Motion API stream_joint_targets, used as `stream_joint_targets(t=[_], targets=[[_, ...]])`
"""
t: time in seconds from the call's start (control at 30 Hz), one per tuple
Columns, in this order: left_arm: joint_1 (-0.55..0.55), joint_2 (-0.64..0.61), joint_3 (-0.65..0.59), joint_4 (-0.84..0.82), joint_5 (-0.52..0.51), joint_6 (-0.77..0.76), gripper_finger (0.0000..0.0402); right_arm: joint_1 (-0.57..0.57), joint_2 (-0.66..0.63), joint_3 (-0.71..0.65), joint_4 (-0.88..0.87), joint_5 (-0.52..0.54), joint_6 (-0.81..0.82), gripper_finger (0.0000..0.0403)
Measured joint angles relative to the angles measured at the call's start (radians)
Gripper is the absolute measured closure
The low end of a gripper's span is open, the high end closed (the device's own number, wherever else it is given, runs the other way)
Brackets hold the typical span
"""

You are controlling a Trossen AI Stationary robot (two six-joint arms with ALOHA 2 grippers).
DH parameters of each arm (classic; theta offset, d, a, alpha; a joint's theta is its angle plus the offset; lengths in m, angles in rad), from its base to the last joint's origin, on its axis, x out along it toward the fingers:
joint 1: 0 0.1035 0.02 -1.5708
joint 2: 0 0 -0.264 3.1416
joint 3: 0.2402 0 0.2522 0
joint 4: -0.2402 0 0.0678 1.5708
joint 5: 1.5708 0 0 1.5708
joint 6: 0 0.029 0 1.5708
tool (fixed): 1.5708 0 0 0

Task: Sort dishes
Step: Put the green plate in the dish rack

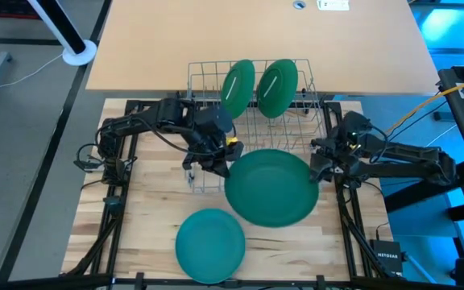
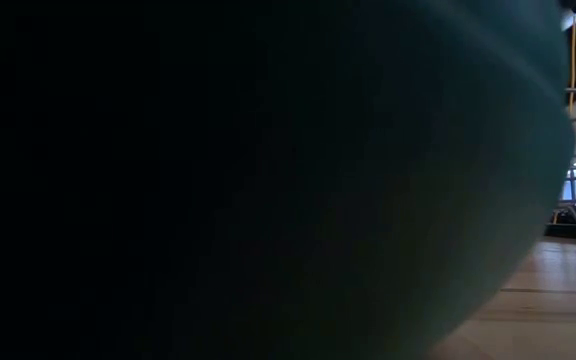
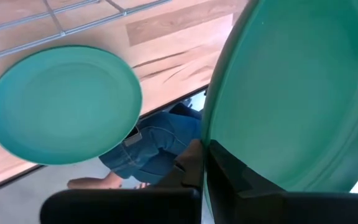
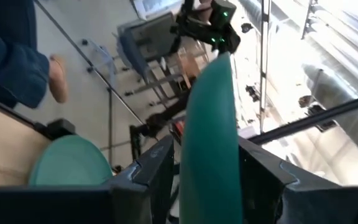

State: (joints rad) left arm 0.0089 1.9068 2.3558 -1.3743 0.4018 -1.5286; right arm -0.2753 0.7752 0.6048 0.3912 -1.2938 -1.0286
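A green plate [image 1: 271, 187] is held up above the table's middle, between both grippers. My left gripper [image 1: 218, 161] is shut on its left rim and my right gripper [image 1: 319, 165] is part open around its right rim. Two more green plates [image 1: 238, 87] [image 1: 278, 87] stand on edge in the wire rack [image 1: 196, 76] at the far side. Another green plate [image 1: 209, 246] lies flat on the table near the front edge; it also shows in the left wrist view [image 3: 64, 102]. A dark green surface [image 2: 268, 180] fills most of the low view. My left gripper pinches the held plate's left rim [image 3: 219, 134], one dark finger [image 3: 229, 180] on the plate's hollow face, the other hidden behind it. It comes slanting down from the table's left. The plate is lifted clear. My right gripper has the plate's right rim [image 4: 207, 168] between its two fingers [image 4: 160, 165], one on each side, the plate seen edge-on. It comes level from the table's right. The plate is clear of the table.
The wire rack has free slots on its left part and near side. A person in jeans [image 3: 148, 149] stands beyond the table's front edge. Cables and a router [image 1: 389, 259] lie at the right. Bare wood shows at the near right.
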Motion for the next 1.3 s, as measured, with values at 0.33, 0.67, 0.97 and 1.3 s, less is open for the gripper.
stream_joint_targets(t=[0.33, 0.67, 0.97, 1.3], targets=[[0.004, 0.0, 0.0, 0.003, 0.033, -0.01, 0.0401, 0.054, 0.041, 0.0, -0.002, 0.038, -0.006, 0.0315], [0.017, -0.005, 0.001, 0.035, 0.037, 0.024, 0.0382, 0.055, 0.04, -0.005, -0.01, 0.022, 0.093, 0.0375], [0.049, -0.025, 0.001, 0.086, 0.04, 0.202, 0.0353, 0.053, 0.038, -0.003, 0.0, 0.019, 0.112, 0.0378], [0.12, -0.092, -0.002, 0.072, 0.119, 0.081, 0.0343, 0.052, 0.038, 0.001, 0.011, -0.039, 0.125, 0.0386]])
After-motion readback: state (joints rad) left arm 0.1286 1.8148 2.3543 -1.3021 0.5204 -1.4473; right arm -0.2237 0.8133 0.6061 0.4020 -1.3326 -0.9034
